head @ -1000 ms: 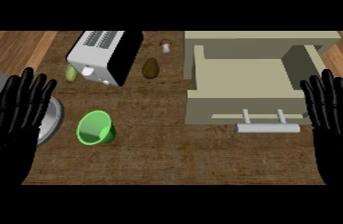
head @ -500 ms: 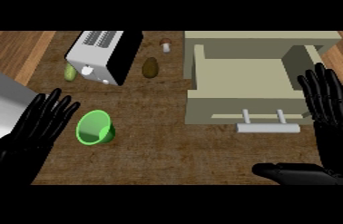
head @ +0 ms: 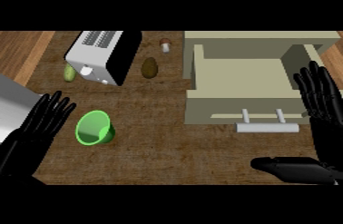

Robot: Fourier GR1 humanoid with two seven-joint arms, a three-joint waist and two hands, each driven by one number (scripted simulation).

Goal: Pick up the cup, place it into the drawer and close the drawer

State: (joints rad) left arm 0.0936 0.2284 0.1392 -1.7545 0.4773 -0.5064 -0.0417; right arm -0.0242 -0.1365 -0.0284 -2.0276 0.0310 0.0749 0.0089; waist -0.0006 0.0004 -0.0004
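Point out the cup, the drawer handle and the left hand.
cup (head: 94, 128), head view, on its green inner wall.
drawer handle (head: 267, 127), head view, on its front bar.
left hand (head: 39, 123), head view, on the palm.

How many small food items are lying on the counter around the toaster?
3: a green one against the toaster's left side, a brown one to its right, and a mushroom further back near the drawer unit. The toaster may hide more.
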